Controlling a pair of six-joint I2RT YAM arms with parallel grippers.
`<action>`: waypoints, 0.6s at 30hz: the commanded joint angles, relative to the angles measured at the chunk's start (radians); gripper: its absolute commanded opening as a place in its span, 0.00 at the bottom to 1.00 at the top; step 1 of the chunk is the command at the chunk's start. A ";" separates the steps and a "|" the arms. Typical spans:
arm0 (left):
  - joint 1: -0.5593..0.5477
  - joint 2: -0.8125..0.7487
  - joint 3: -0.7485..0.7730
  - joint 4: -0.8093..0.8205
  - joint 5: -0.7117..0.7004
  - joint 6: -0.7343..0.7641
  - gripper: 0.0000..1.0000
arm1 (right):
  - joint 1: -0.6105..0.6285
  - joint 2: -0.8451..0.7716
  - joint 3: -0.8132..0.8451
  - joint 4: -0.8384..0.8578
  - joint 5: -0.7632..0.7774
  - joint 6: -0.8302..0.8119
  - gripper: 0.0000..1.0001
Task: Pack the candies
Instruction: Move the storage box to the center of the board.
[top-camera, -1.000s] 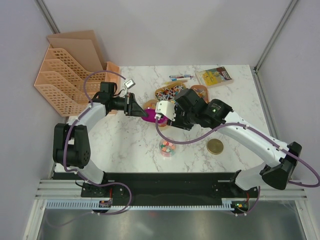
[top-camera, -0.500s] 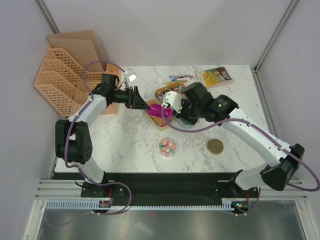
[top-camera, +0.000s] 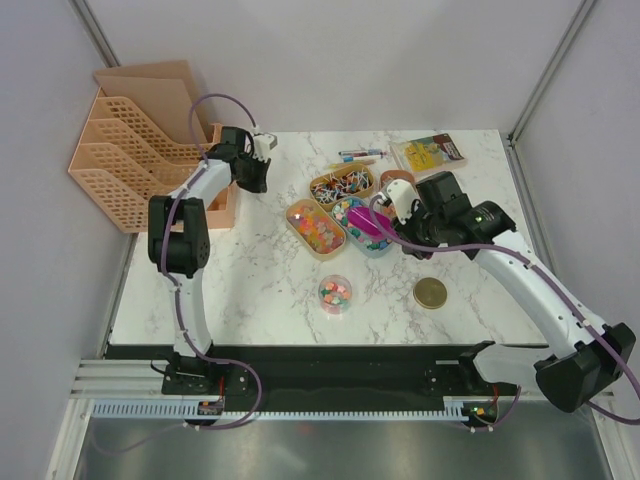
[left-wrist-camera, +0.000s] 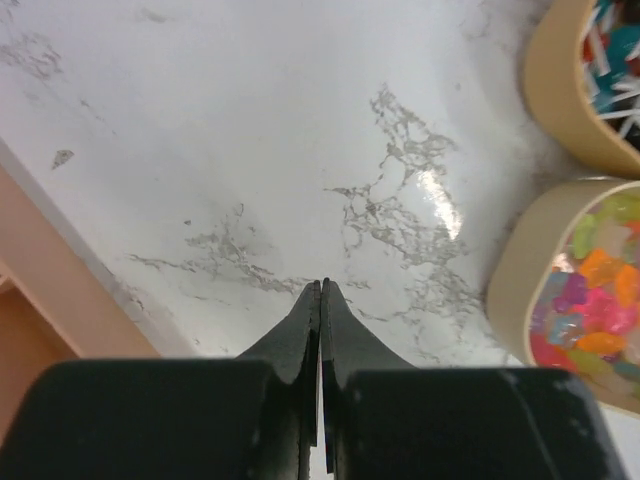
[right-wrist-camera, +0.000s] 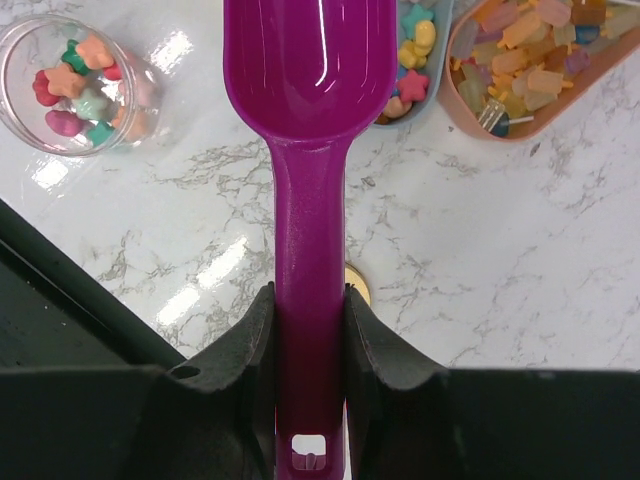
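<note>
- Candies (top-camera: 318, 227) lie sorted in a cluster of small dishes mid-table, toward the back. A few star-shaped ones are in a clear jar (right-wrist-camera: 148, 95) nearer the arm bases.
- Bright orange-pink-yellow lot fills a tan dish (left-wrist-camera: 510, 300) at the cluster's left. The small lollipops sit in the dish behind it (left-wrist-camera: 560, 90).
- Pastel stars are in a blue dish (right-wrist-camera: 440, 60). In the R wrist view there's a 2nd tan dish (right-wrist-camera: 520, 135) w/ pastel chunks just right of it.
- R gripper (right-wrist-camera: 308, 305): fingers part-closed, clamped on both sides of the handle of a magenta scoop (right-wrist-camera: 305, 80).
- From the top view the scoop bowl is over the blue dish, w/ the jar off to its side. Can't tell its height above the candies.
- L gripper (left-wrist-camera: 321, 300): fully closed w/ fingertips pressed together, holding nothing. It points down at bare marble table (left-wrist-camera: 250, 120).
- L arm is stretched to the back-left corner, beside the peach file organizer (top-camera: 120, 165) and well apart from the dishes.
- Gold lid (top-camera: 431, 293) lies flat on the table, right of the jar.
</note>
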 joint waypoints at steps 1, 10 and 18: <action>-0.025 0.062 0.068 -0.031 -0.072 0.101 0.02 | -0.036 -0.037 -0.020 0.015 -0.019 0.039 0.00; -0.061 0.171 0.159 -0.029 -0.023 0.063 0.02 | -0.089 -0.052 -0.055 0.000 -0.038 0.036 0.00; -0.156 0.067 -0.042 -0.031 0.030 0.119 0.02 | -0.096 -0.091 -0.125 -0.029 -0.053 0.018 0.00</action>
